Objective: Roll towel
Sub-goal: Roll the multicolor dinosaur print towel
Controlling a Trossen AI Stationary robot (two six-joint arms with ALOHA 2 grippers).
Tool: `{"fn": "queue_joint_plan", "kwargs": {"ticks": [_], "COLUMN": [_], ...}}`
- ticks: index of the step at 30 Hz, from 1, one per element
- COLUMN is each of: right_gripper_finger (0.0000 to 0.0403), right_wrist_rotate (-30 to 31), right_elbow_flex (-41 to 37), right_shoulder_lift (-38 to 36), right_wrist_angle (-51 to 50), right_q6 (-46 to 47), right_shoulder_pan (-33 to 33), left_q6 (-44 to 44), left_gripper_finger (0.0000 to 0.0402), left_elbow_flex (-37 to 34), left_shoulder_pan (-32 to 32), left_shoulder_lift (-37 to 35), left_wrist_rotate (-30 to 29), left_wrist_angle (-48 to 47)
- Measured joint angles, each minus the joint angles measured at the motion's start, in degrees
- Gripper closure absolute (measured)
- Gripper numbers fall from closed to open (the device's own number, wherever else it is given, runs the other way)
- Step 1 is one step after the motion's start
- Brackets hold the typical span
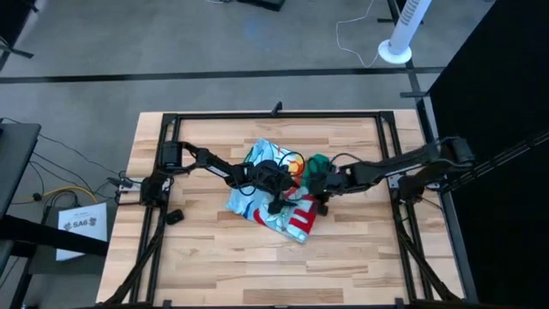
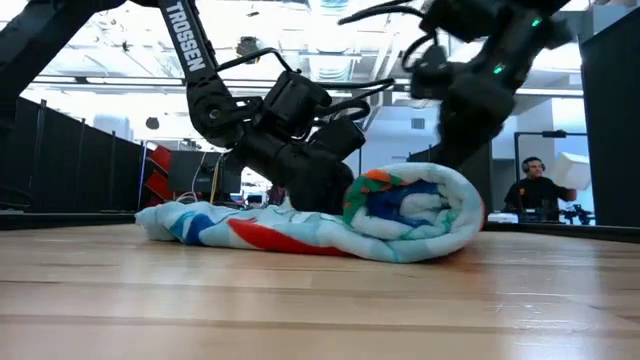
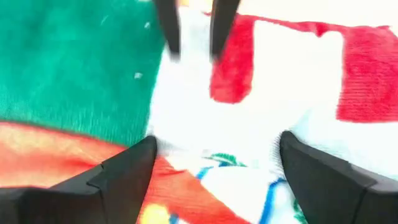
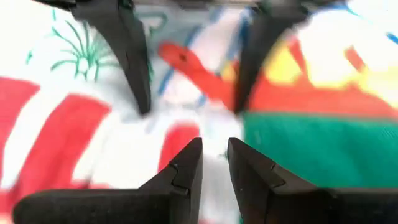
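1 towel, partly rolled, is seen mid-worktop beneath 2 claws. The left claw is spread wide over the cloth, gripping nothing. The right claw is nearly closed, facing it. A white fan stands beyond; 1 seated person is visible behind.
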Motion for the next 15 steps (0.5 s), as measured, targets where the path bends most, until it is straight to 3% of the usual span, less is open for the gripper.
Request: {"fn": "queue_joint_plan", "kwargs": {"ticks": [8, 11, 15], "right_gripper_finger": [0.0337, 0.0337, 0.0337], "right_wrist_rotate": [1.0, 1.1, 2.3], "right_elbow_flex": [-2.5, -7.0, -12.8], "right_shoulder_lift": [-8.7, -8.8, -6.5], "right_wrist_angle": [-17.3, -15.4, -3.6], "right_q6": [9.8, 11.7, 11.4], "right_shoulder_pan": [3.4, 5.4, 5.7], "left_q6": [-5.8, -7.7, -9.2], "left_gripper_finger": [0.0077, 0.0077, 0.0077], "left_elbow_flex": [-0.2, 0.3, 2.0], "left_shoulder_pan": [-0.2, -0.3, -0.9], "left_shoulder_lift": [1.1, 3.2, 5.4], "left_wrist_rotate": [-6.5, -6.8, -6.9], "left_wrist_angle": [4.1, 7.7, 9.1]}}
